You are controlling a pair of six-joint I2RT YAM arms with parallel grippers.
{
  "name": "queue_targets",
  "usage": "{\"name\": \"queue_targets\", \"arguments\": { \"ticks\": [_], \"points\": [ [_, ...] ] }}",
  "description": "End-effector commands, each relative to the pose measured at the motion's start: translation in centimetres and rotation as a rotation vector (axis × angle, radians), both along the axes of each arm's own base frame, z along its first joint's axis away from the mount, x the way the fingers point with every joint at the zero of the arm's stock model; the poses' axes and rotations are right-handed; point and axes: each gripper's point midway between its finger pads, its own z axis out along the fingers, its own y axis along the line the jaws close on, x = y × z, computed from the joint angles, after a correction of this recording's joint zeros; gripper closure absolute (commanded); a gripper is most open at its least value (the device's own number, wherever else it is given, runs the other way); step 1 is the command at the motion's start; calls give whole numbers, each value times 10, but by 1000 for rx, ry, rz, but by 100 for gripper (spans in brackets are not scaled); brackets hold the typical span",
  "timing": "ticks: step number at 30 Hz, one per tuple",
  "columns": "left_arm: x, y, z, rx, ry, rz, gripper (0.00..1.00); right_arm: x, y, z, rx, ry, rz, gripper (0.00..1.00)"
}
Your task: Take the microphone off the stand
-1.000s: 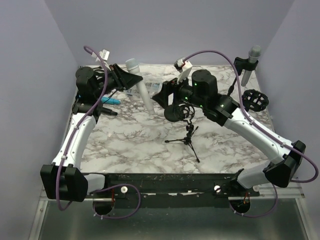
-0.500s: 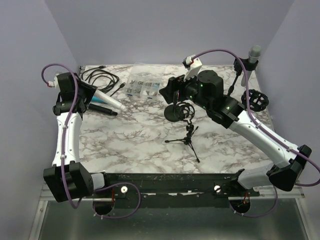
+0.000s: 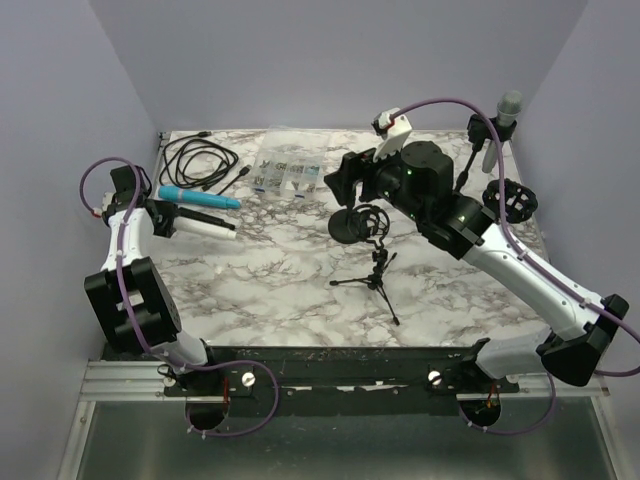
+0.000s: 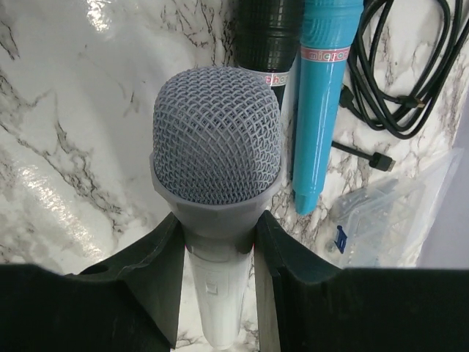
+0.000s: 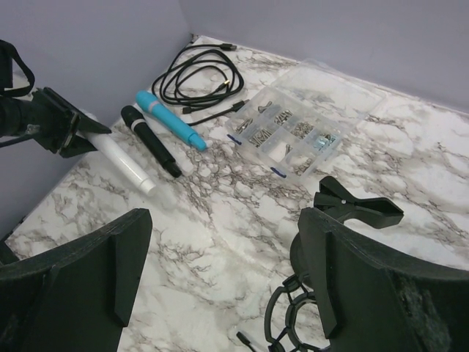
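We have the white microphone (image 4: 216, 132) off the tripod stand (image 3: 376, 272), its body clamped in our left gripper (image 4: 216, 275) low over the table's (image 3: 280, 290) left side. Its long axis runs straight out from the fingers, parallel to the black microphone (image 4: 267, 29) and blue microphone (image 4: 322, 95) just beside it. Our right gripper (image 5: 223, 227) hangs wide open and empty near the stand's shock mount (image 3: 362, 222), well apart; we count four microphones, including the grey microphone (image 3: 508, 105) back right, and two shock mounts.

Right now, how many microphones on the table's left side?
3: a white microphone in the left jaws, a black microphone lying beside it, and a blue microphone beyond that. None looks hidden there.
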Motion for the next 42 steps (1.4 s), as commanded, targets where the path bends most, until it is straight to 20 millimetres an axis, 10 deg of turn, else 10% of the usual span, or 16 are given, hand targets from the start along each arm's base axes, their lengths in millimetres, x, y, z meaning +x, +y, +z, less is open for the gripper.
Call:
{"name": "queue_targets", "arguments": {
  "ticks": [1, 32, 42],
  "points": [
    [-3, 10, -7, 30, 11, 52, 100, -4, -16, 6, -19, -33, -43, 11],
    [-3, 22, -66, -44, 133, 89, 84, -19, -52, 32, 30, -105, -121, 10],
    [-3, 24, -70, -66, 138, 86, 54, -21, -55, 32, 33, -104, -126, 10]
  ]
}}
